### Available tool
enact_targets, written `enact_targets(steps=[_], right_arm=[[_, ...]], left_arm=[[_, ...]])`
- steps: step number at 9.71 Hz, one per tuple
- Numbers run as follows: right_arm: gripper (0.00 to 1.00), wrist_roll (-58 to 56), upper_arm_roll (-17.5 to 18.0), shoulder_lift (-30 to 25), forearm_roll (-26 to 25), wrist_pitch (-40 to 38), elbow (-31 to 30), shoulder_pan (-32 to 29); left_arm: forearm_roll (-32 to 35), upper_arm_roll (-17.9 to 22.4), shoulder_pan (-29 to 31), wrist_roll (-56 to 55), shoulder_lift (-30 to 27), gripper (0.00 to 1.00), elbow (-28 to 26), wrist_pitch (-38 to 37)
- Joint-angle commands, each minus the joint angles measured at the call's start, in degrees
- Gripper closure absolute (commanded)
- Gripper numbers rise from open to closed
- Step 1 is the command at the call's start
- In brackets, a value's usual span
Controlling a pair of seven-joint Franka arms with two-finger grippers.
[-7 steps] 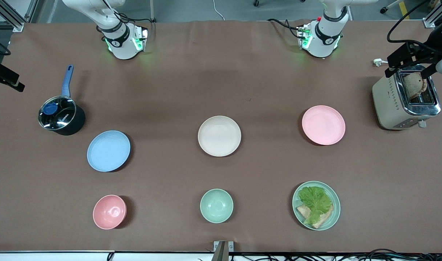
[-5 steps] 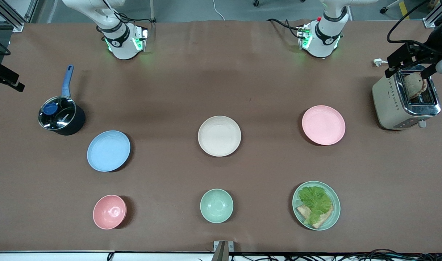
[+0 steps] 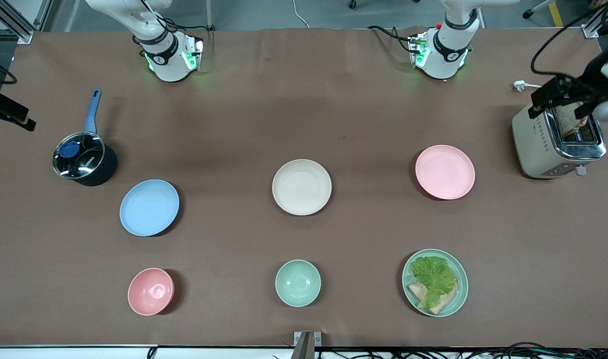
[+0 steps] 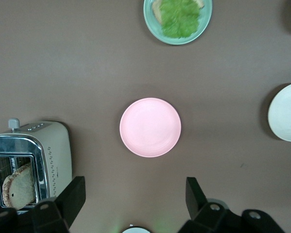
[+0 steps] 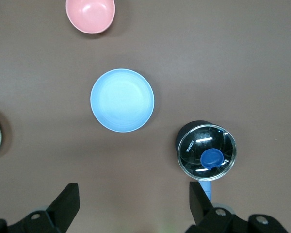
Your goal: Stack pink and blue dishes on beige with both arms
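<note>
The cream-beige plate (image 3: 301, 187) lies at the table's middle. The pale pink plate (image 3: 445, 172) lies toward the left arm's end and shows bare in the left wrist view (image 4: 150, 127). The light blue plate (image 3: 149, 207) lies toward the right arm's end, also bare in the right wrist view (image 5: 122, 100). My left gripper (image 4: 133, 196) hangs high above the table, open and holding nothing; in the front view it (image 3: 565, 99) shows by the toaster. My right gripper (image 5: 133, 201) is likewise high, open and holding nothing.
A toaster (image 3: 558, 142) holding bread stands at the left arm's end. A lidded pot (image 3: 84, 159) with a blue handle stands beside the blue plate. Nearer the front camera lie a pink bowl (image 3: 150, 291), a mint-green bowl (image 3: 297, 282) and a mint-green plate (image 3: 435, 282) with lettuce and bread.
Both grippers have shifted slightly at the edges of the front view. No plate has moved.
</note>
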Motion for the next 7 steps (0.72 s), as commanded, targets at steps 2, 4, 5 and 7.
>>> enact_targets(steps=[2, 4, 5, 7], right_arm=[[0.00, -6.09, 0.12, 11.14, 7.68, 9.89, -2.48, -6.31], [0.00, -15.41, 0.11, 17.03, 14.20, 15.59, -5.11, -10.80], [0.00, -17.88, 0.11, 19.49, 19.19, 21.55, -8.08, -12.12], [0.00, -23.86, 0.38, 23.46, 24.84, 31.40, -13.97, -11.87]], left_arm=[[-3.16, 4.38, -0.18, 4.05, 1.96, 0.00, -16.87, 19.51], [-3.52, 7.71, 0.09, 10.54, 2.57, 0.00, -28.22, 32.28], [-4.48, 8.34, 0.17, 15.44, 3.45, 0.00, -34.11, 39.22], [-8.17, 9.31, 0.17, 18.99, 8.09, 0.03, -38.11, 43.93]])
